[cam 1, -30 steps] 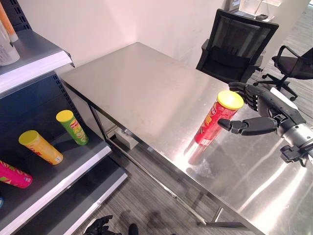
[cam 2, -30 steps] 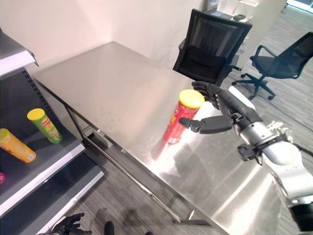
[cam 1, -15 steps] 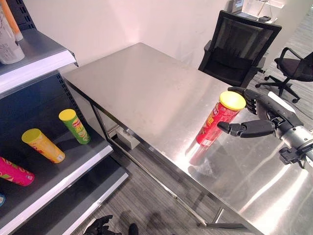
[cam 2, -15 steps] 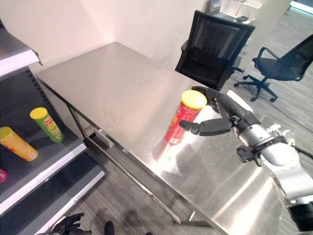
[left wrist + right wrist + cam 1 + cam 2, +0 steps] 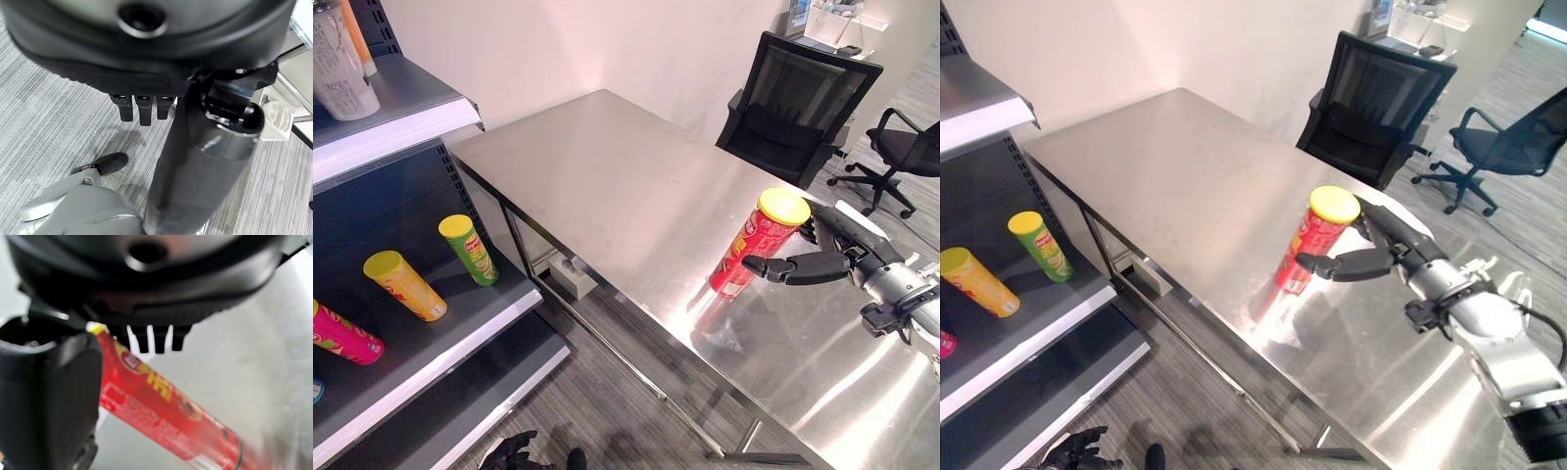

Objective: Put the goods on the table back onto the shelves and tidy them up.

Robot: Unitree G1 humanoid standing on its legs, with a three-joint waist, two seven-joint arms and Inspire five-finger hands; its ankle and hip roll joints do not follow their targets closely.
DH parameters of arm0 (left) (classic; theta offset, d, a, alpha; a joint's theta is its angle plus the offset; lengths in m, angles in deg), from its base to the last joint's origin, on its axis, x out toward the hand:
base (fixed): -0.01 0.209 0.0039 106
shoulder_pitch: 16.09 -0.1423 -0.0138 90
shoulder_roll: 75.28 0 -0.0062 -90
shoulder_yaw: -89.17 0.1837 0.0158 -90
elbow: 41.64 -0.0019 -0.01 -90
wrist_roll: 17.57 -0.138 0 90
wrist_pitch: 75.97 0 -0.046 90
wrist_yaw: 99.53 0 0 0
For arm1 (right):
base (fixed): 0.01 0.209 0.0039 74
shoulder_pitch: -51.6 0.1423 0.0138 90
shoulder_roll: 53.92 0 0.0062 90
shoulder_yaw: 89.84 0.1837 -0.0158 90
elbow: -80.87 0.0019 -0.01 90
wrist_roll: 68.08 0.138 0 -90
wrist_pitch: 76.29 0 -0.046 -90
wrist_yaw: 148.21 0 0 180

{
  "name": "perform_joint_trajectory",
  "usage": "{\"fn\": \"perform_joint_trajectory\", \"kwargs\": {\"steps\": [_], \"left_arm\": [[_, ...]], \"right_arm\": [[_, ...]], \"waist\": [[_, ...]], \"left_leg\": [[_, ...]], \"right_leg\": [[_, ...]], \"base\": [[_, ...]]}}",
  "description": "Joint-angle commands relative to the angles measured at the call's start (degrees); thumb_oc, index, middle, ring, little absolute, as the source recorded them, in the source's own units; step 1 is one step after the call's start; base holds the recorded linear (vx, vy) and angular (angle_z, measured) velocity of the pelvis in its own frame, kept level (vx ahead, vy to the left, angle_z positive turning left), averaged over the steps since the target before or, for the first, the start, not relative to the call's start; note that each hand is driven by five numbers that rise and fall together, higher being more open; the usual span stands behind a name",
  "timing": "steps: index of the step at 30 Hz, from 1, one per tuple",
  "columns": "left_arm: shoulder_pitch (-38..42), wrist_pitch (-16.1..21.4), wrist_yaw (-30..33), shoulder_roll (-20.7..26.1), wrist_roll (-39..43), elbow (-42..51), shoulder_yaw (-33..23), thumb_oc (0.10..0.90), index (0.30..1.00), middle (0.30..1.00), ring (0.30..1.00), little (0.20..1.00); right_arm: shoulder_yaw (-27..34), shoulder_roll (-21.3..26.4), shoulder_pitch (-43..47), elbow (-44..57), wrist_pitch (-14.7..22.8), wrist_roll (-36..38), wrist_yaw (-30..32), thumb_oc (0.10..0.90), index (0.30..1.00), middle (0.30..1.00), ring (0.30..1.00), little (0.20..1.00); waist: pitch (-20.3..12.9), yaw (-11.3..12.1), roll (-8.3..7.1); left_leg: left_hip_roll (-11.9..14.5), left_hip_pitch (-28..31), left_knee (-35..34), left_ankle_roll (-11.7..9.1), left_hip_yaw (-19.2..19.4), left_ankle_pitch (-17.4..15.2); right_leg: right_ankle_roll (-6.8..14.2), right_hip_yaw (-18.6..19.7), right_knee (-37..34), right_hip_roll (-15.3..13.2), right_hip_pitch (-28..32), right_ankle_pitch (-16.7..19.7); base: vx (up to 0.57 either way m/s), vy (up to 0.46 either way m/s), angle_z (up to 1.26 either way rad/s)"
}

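Note:
A red chip can (image 5: 751,253) with a yellow lid stands upright near the front edge of the steel table (image 5: 607,186). My right hand (image 5: 847,250) is open beside it on its right. The thumb (image 5: 793,266) reaches across the can's front at mid height, and the straight fingers lie behind its top. In the right wrist view the red can (image 5: 161,406) runs between thumb and fingers; contact is unclear. My left hand (image 5: 514,452) hangs low by the floor, fingers relaxed and holding nothing.
A shelf unit stands at the left. Its lower board (image 5: 450,343) holds a green can (image 5: 468,249), a yellow can (image 5: 404,286) and a pink can (image 5: 342,333), all standing upright. A bottle (image 5: 337,59) is on the upper board. Two office chairs (image 5: 798,103) (image 5: 901,152) stand behind the table.
The whole picture has shifted, so the camera moved. My right hand has sunk a little against the can, from level with its lid to around its upper half. The can stands where it was.

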Motion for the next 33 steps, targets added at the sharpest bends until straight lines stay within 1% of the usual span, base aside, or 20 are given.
{"fn": "perform_joint_trajectory", "kwargs": {"steps": [1,2,3,8,15,19,20,24,27,29,30,31,32,33], "left_arm": [[2.0,1.7,0.7,1.3,0.6,0.2,2.2,0.800,0.900,0.900,0.900,0.900],[2.0,1.7,0.7,1.3,0.6,0.2,2.2,0.800,0.900,0.900,0.900,0.900],[2.0,1.6,0.8,1.3,0.6,0.3,2.1,0.800,0.900,0.900,0.900,0.900],[1.9,1.5,1.3,1.3,0.7,0.5,1.7,0.800,0.900,0.900,0.900,0.900],[1.6,1.4,1.3,1.4,1.1,0.8,1.5,0.800,0.900,0.900,0.900,0.900],[1.5,1.5,1.2,1.6,1.2,1.0,1.5,0.800,0.900,0.900,0.900,0.900],[1.5,1.4,1.2,1.8,1.6,1.3,1.3,0.800,0.900,0.900,0.900,0.900],[1.2,1.3,1.3,1.9,1.9,1.5,0.7,0.800,0.900,0.900,0.900,0.900],[0.9,1.3,1.4,2.1,2.3,2.1,0.0,0.800,0.900,0.900,0.900,0.900],[0.7,1.4,1.5,1.9,2.5,2.2,-0.7,0.800,0.900,0.900,0.900,0.900],[0.7,1.4,1.4,1.9,2.5,2.2,-0.7,0.800,0.900,0.900,0.900,0.900],[0.4,1.4,1.5,1.8,2.7,2.5,-1.0,0.800,0.900,0.900,0.900,0.900],[0.4,1.3,1.5,1.8,2.9,2.5,-1.0,0.800,0.900,0.900,0.900,0.900],[0.4,1.3,1.5,1.8,2.9,2.5,-1.0,0.800,0.900,0.900,0.900,0.900]], "right_arm": [[2.0,-0.4,9.9,-2.2,2.9,-1.5,5.5,0.538,0.507,0.507,0.507,0.507],[2.0,-0.4,9.9,-2.2,2.9,-1.6,5.5,0.538,0.507,0.507,0.507,0.507],[2.0,-1.0,10.0,-2.1,2.9,-2.0,5.8,0.400,0.300,0.300,0.300,0.300],[2.9,-3.2,10.2,-1.9,3.0,-3.8,7.3,0.400,0.300,0.300,0.300,0.300],[4.0,-3.3,10.2,-2.0,3.3,-4.1,8.1,0.400,0.300,0.300,0.300,0.300],[4.3,-1.9,10.7,-1.9,3.6,-3.9,8.1,0.400,0.300,0.300,0.300,0.300],[5.1,-1.7,11.4,-1.5,4.1,-3.0,8.6,0.400,0.300,0.300,0.300,0.300],[6.7,-2.5,12.0,0.2,4.8,-2.5,9.6,0.400,0.300,0.300,0.300,0.300],[8.6,-4.5,13.3,2.9,6.1,-2.6,11.4,0.400,0.300,0.300,0.300,0.300],[10.6,-7.5,14.8,6.0,8.1,-3.5,13.2,0.400,0.300,0.300,0.300,0.300],[10.8,-7.6,14.6,6.2,8.0,-3.6,13.3,0.400,0.300,0.300,0.300,0.300],[12.5,-10.5,16.5,9.1,10.1,-4.3,15.6,0.400,0.300,0.300,0.300,0.300],[13.0,-12.1,17.2,10.3,10.8,-4.7,16.5,0.400,0.300,0.300,0.300,0.300],[13.1,-12.3,17.1,10.5,10.6,-4.8,16.6,0.400,0.300,0.300,0.300,0.300]], "waist": [[-2.4,3.6,0.42],[-2.4,3.6,0.42],[-2.4,3.6,0.51],[-2.3,3.9,0.67],[-2.2,4.0,0.61],[-2.2,4.1,0.27],[-2.2,4.1,0.10],[-2.3,4.3,0.05],[-2.2,4.6,0.18],[-2.1,5.3,0.54],[-2.1,5.2,0.49],[-1.7,6.3,0.91],[-1.5,6.7,1.10],[-1.5,6.6,1.03]], "left_leg": [[6.2,3.9,0.4,-4.7,3.6,-6.1],[6.1,3.9,0.4,-4.7,3.6,-6.1],[6.1,3.9,0.4,-4.7,3.5,-6.1],[6.2,4.1,0.4,-4.6,3.2,-6.2],[6.2,4.2,0.4,-4.6,3.0,-6.2],[6.5,4.4,0.4,-4.8,2.9,-6.2],[6.7,4.5,0.4,-4.9,2.7,-6.1],[7.2,4.6,0.4,-5.1,2.5,-6.0],[7.8,4.7,0.4,-5.3,2.1,-5.7],[8.5,4.5,0.4,-5.6,1.5,-5.1],[8.5,4.5,0.4,-5.6,1.4,-5.1],[9.2,3.7,1.2,-5.9,0.3,-4.4],[9.4,3.2,1.4,-6.1,-0.4,-4.1],[9.4,3.1,1.5,-6.1,-0.5,-4.2]], "right_leg": [[5.8,-2.1,0.3,-4.7,-2.2,1.4],[5.8,-2.1,0.3,-4.7,-2.2,1.4],[5.8,-2.2,0.3,-4.8,-2.1,1.4],[5.7,-2.3,0.3,-4.7,-1.9,1.1],[5.6,-2.3,0.3,-4.5,-1.7,1.0],[5.5,-2.5,0.3,-4.4,-1.4,0.8],[5.3,-2.5,0.3,-4.1,-1.2,0.6],[5.0,-2.6,0.3,-3.6,-1.1,0.2],[4.6,-2.5,0.3,-3.1,-0.9,-0.3],[4.0,-2.6,0.3,-2.3,-0.8,-1.1],[4.0,-2.6,0.3,-2.3,-0.7,-1.1],[3.1,-2.8,0.3,-1.3,-0.5,-2.0],[2.8,-3.0,0.3,-0.9,-0.4,-2.3],[2.8,-3.1,0.3,-0.9,-0.4,-2.3]], "base": [[0.00,0.000,0.00],[0.02,-0.005,0.04],[0.00,-0.001,0.03],[0.00,-0.001,0.01],[0.00,0.000,0.00],[0.00,-0.039,0.01],[-0.01,-0.067,0.03],[0.00,-0.061,0.04],[-0.02,-0.080,0.02],[-0.03,-0.110,0.01],[-0.07,-0.189,0.13],[-0.08,-0.159,0.20],[-0.08,-0.160,0.30],[-0.09,-0.133,0.45]]}}
